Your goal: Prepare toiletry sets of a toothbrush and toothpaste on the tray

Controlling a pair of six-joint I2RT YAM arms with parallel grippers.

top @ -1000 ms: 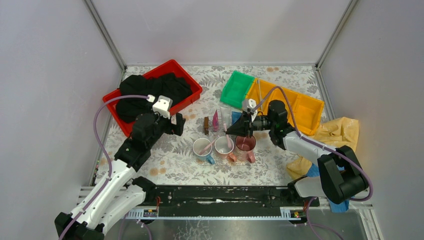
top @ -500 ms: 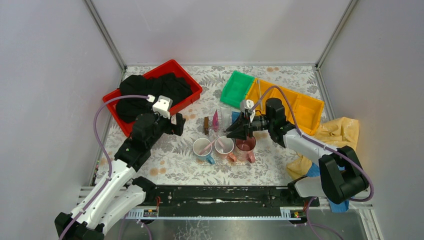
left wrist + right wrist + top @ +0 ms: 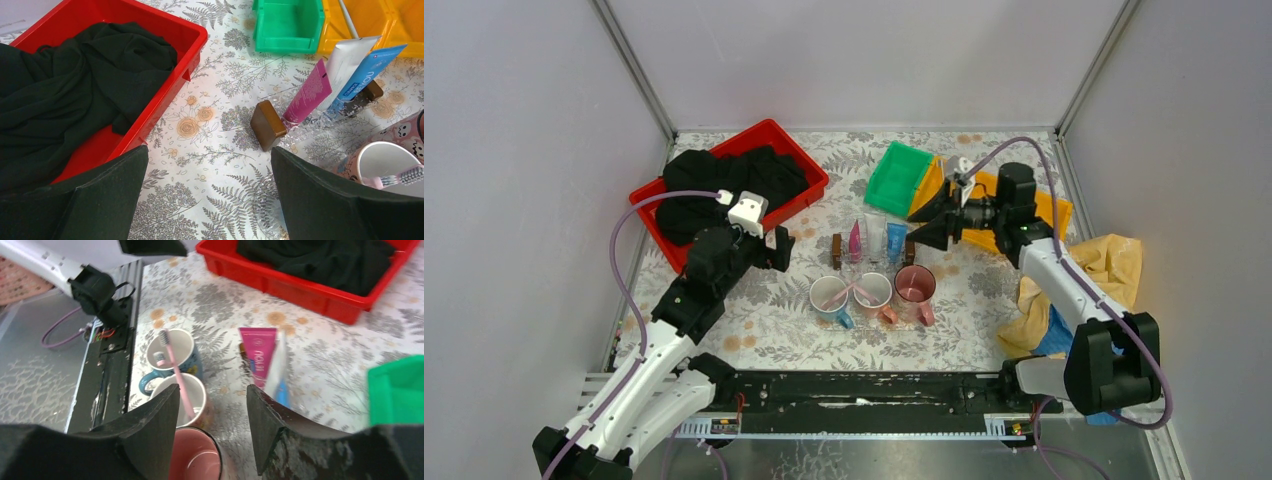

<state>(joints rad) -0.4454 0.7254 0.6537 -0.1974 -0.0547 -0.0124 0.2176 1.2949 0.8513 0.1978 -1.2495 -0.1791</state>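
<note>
Three mugs stand in a row: white-blue, pale pink and dark pink. A pink toothbrush leans across the first two. A thin pale streak lies inside the dark pink mug. Behind them the toothpaste tubes stand upright on a clear tray: magenta, white and blue. My right gripper hangs open and empty behind the dark pink mug, beside the blue tube. My left gripper is wide open over bare table, left of the tray.
A red bin of black cloth sits at back left. A green bin and a yellow bin are at back right. Yellow cloth lies at the right edge. Brown blocks flank the tubes.
My right gripper opened over the pale pink mug and drew back up and to the right, toward the yellow bin. The left arm stayed still.
</note>
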